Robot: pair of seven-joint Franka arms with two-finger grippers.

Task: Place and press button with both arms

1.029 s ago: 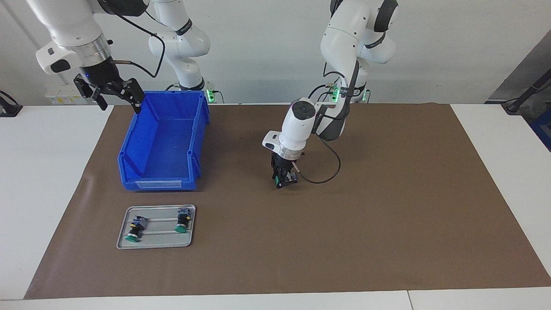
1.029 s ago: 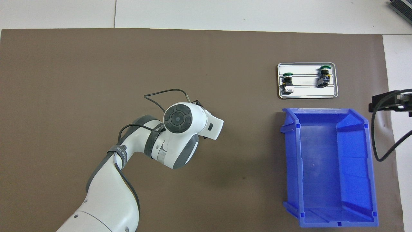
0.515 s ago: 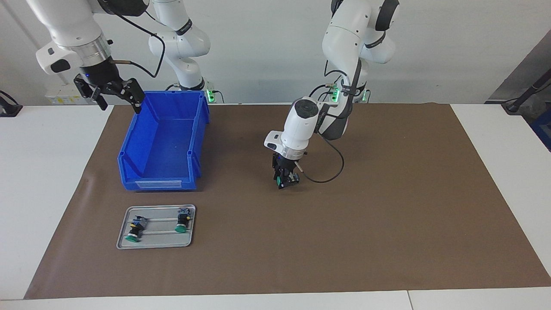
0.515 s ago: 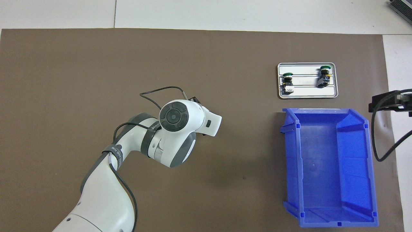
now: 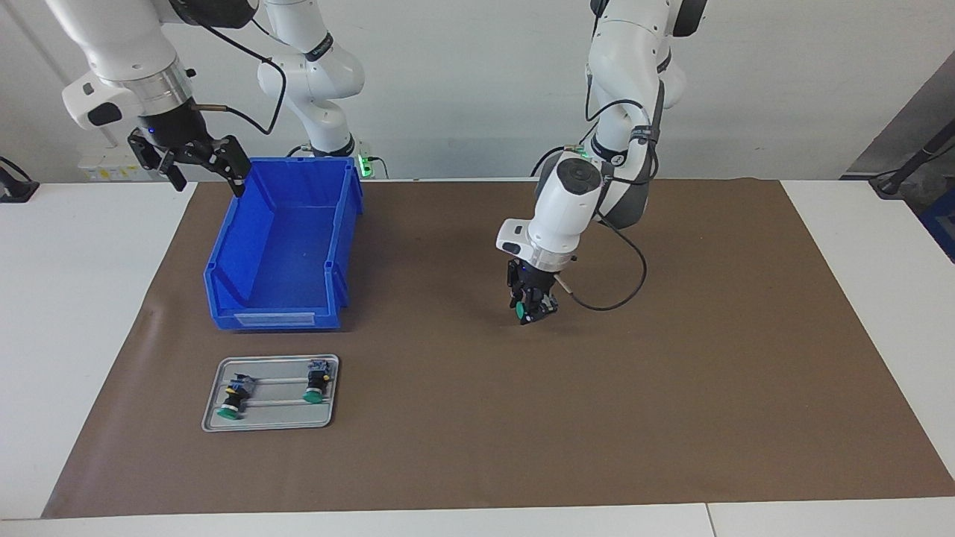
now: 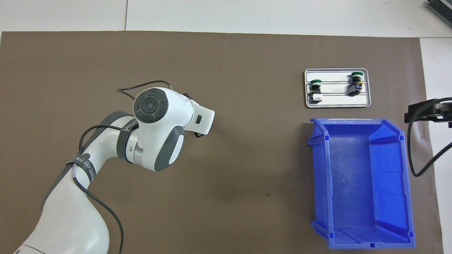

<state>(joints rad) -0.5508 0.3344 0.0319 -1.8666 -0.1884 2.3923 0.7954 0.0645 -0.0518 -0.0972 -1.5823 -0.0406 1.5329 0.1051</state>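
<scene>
The button (image 5: 520,306) sits between the fingers of the left gripper (image 5: 531,307), green cap toward the right arm's end of the counter and bluish block toward the left arm's end, held sideways just above the brown mat (image 5: 671,373). The fingers are partly closed and clamped on its black body. This gripper points down over the middle of the mat, its black cable (image 5: 619,291) looping out beside it. In the overhead view the left arm's wrist (image 6: 159,116) hides both the gripper and the button.

Toward the right arm's end, a metal tray (image 5: 272,423) lies on the mat with two more buttons (image 5: 233,399) (image 5: 316,386) on their sides, well apart from the held one. A blue bin (image 5: 277,319) stands just beside the tray, nearer to the robots.

The right gripper (image 5: 195,165) hangs raised over the counter's white edge beside the bin's corner, its fingers spread wide and holding nothing; that arm waits.
</scene>
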